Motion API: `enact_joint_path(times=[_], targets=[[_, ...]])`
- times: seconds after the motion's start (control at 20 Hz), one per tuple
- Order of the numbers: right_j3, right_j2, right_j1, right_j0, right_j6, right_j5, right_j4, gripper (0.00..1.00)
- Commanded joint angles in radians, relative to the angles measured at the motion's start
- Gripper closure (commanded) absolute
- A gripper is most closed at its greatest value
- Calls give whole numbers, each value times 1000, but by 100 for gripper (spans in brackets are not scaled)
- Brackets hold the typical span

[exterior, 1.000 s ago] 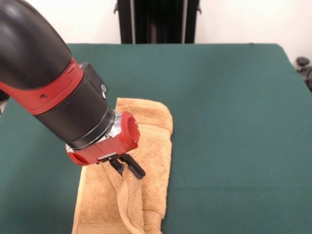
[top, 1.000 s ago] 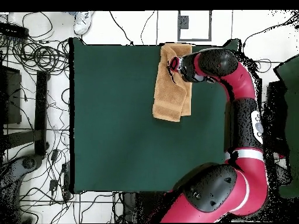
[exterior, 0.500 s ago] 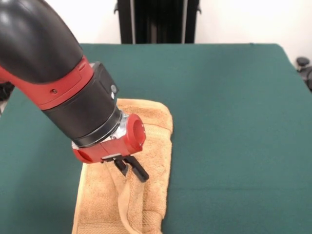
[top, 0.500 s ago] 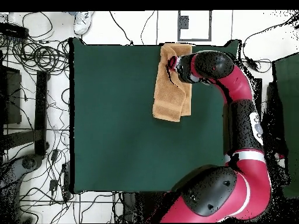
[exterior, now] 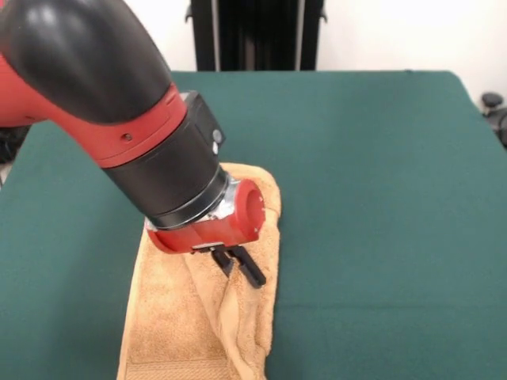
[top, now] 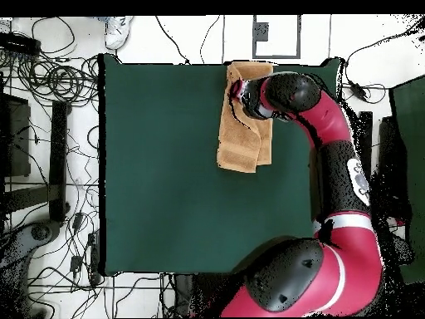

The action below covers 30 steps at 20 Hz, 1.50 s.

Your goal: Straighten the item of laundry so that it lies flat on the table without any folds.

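My arm (exterior: pixel 119 119) reached in from the upper left of the front view, red and black, with its wrist angled down toward the towel (exterior: pixel 182 317). The tan-orange towel lay folded into a long strip on the dark green table (exterior: pixel 380 198), running from around the middle of that view down past its bottom edge. My fingers (exterior: pixel 240 267), two short black prongs below the red wrist housing, were drawn close together and appeared to pinch a raised ridge of cloth near the strip's right side, though the contact itself was partly hidden. From that point a fold ran down the towel toward the bottom edge. In the overhead view the towel (top: pixel 241 137) sat near the top edge of the table (top: pixel 166 166), right of centre, still doubled over lengthwise, and my arm (top: pixel 332 166) curved up along the table's right side, with its wrist over the strip's upper end.
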Motion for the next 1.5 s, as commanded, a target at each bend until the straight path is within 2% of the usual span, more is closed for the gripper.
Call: enact_joint_path(times=[0.05, 0.35, 0.45, 0.6, 0.8, 1.2, 1.5], targets=[[107, -44, -26, 92, 295, 38, 47, 100], [136, -58, -26, 93, 301, -9, 80, 100], [190, -69, -49, 97, 359, -63, 106, 100], [313, -59, -94, 91, 429, -213, 151, 100], [385, -47, -110, 89, 455, -286, 205, 100], [390, -37, -88, 74, 417, -303, 249, 100], [403, -49, -104, 77, 426, -310, 264, 100]])
